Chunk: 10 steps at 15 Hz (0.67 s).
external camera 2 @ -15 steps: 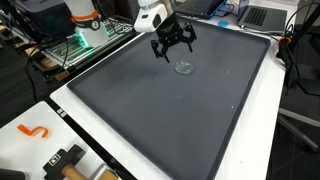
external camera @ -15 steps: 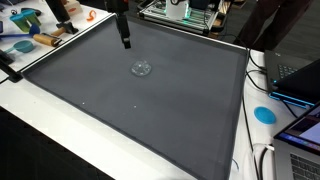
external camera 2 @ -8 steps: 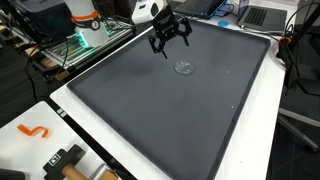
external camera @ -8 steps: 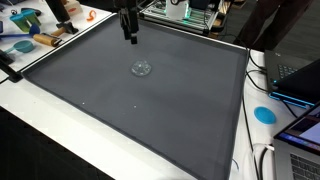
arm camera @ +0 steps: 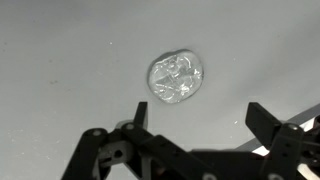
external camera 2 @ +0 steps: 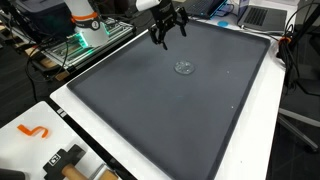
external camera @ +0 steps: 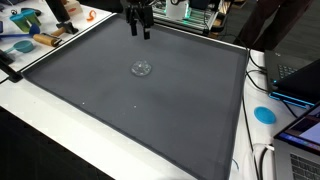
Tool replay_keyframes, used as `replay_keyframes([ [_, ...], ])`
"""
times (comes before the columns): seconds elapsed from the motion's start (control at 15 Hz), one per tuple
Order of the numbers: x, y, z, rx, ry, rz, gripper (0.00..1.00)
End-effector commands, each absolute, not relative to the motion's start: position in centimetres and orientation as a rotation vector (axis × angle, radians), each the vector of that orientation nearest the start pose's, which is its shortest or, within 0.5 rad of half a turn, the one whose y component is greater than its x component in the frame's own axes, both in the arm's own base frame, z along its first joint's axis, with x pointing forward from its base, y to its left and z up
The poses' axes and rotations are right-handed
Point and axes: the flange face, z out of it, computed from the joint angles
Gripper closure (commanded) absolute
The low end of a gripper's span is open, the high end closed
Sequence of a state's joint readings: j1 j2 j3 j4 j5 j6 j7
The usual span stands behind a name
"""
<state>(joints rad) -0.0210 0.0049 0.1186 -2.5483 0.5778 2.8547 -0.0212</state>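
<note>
A small clear crinkled plastic piece (external camera: pixel 142 69) lies on the dark grey mat (external camera: pixel 170 110); it also shows in the other exterior view (external camera 2: pixel 184 68) and in the wrist view (arm camera: pixel 175 78). My gripper (external camera: pixel 139 30) hangs in the air well above the mat near its far edge, apart from the piece, as the other exterior view shows too (external camera 2: pixel 167 30). In the wrist view its jaws (arm camera: pixel 203 118) are spread wide with nothing between them.
The mat (external camera 2: pixel 170 110) lies on a white table. Tools and a blue object (external camera: pixel 22 45) lie at one corner, a blue disc (external camera: pixel 264 114) and laptops at the side. An orange hook (external camera 2: pixel 33 131) and a tool (external camera 2: pixel 62 160) lie near the far left corner.
My gripper has risen and shifted a little sideways near the mat's far edge. The piece has not moved.
</note>
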Motion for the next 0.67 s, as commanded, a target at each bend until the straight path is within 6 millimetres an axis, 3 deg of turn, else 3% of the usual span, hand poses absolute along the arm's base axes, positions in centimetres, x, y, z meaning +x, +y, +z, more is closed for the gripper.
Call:
replay_keyframes([
  [0.0, 45.5, 2.9, 30.3, -2.868, 0.483, -0.408, 0.0],
  [0.6, 45.3, 6.2, 33.4, -3.038, 0.156, -0.33, 0.0],
])
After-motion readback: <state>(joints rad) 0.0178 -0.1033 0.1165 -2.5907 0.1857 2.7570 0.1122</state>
